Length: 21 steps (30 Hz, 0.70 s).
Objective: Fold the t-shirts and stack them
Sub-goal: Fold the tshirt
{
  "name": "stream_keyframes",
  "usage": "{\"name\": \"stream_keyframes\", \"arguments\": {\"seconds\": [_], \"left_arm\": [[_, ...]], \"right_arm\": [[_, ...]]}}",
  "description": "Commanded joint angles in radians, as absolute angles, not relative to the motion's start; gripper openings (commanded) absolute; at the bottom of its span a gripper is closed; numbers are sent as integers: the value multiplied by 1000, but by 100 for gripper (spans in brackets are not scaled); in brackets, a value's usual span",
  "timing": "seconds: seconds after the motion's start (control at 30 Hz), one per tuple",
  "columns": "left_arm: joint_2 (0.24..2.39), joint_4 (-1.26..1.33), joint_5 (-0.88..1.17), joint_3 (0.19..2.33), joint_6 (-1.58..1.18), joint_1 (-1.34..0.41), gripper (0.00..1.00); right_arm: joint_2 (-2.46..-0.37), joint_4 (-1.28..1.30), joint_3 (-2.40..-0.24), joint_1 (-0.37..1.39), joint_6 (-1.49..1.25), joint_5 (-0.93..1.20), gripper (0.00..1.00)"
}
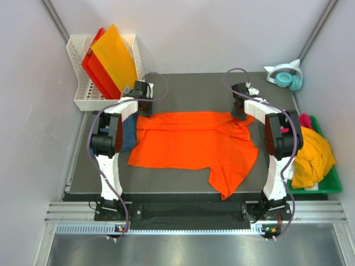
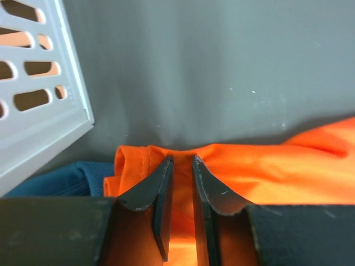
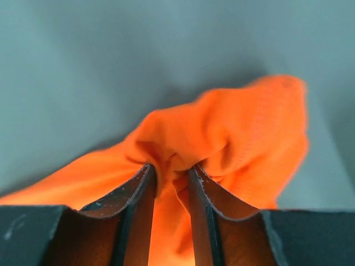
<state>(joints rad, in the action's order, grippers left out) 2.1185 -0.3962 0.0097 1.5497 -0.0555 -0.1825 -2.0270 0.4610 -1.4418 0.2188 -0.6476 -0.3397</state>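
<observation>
My left gripper [image 2: 182, 160] is pinched on the far left edge of the orange t-shirt [image 1: 188, 141]. My right gripper [image 3: 172, 169] is clamped on a bunched fold at its far right edge, so the shirt's long axis runs left to right between my hands, with its body lying toward me on the table [image 1: 194, 88]. I judge a small tug to the right to straighten the far edge comes next and that way looks open: the teal-blue t-shirt [image 1: 128, 136] lies just beside the left edge, while the white basket [image 1: 77, 66] far left and green bin [image 1: 333, 185] at right are apart.
</observation>
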Motion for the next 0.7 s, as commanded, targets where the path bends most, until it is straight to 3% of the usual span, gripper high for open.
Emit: {"name": "stream_keyframes", "arguments": {"seconds": [0.0, 0.43, 0.67], "left_arm": [[2151, -422, -86, 1572, -67, -169, 25], [2163, -423, -92, 1594, -80, -163, 24], [1978, -370, 44, 1586, -80, -163, 28]], "right_arm": [[-1970, 522, -1394, 164, -718, -419, 29], [-1985, 448, -1379, 109, -620, -359, 34], [-1780, 325, -1426, 164, -511, -292, 52]]}}
